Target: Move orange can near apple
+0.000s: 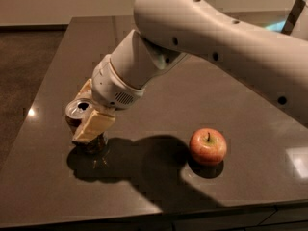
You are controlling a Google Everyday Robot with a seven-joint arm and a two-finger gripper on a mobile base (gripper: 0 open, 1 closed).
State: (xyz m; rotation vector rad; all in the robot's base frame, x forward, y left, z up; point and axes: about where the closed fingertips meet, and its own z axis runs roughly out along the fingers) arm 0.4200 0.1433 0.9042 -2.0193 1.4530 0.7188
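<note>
The orange can (78, 110) stands upright on the dark table (159, 100), left of centre, its silver top showing. My gripper (83, 115) has come down from the upper right and straddles the can. One cream finger (94, 127) lies against the can's near side and the other (85, 88) sits behind it, so the gripper is closing on the can. The can's base rests on the table. The apple (208, 146), red-orange with a short stem, sits on the table to the right, well apart from the can.
My large white arm (216, 37) crosses the upper right of the view above the table. The table's left edge (29, 124) is near the can. Brown floor (24, 57) lies to the left.
</note>
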